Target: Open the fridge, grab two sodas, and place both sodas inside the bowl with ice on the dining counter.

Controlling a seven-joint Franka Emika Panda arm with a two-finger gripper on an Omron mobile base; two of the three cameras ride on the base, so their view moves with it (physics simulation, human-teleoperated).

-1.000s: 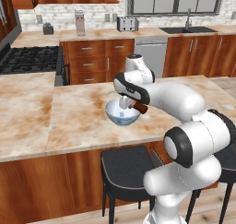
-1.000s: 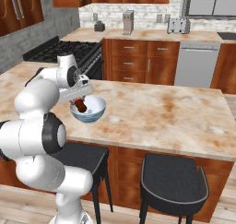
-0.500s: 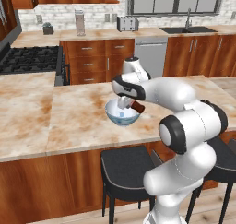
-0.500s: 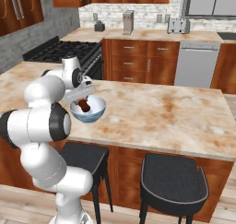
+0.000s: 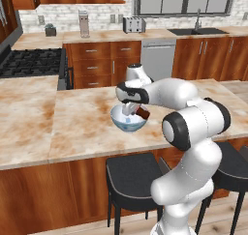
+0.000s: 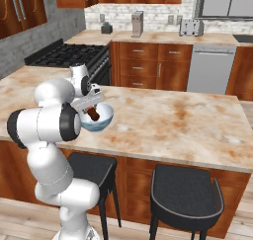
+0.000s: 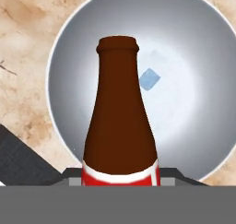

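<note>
While poised over bowl, gripper clamps brown soda bottle.

A gas stove occupies the upper left of the left base view. A toaster and a tall grey canister stand on the rear counter. A sink with faucet sits at upper right. A grey dishwasher is below the toaster. Two black stools stand at the bottom.
</note>
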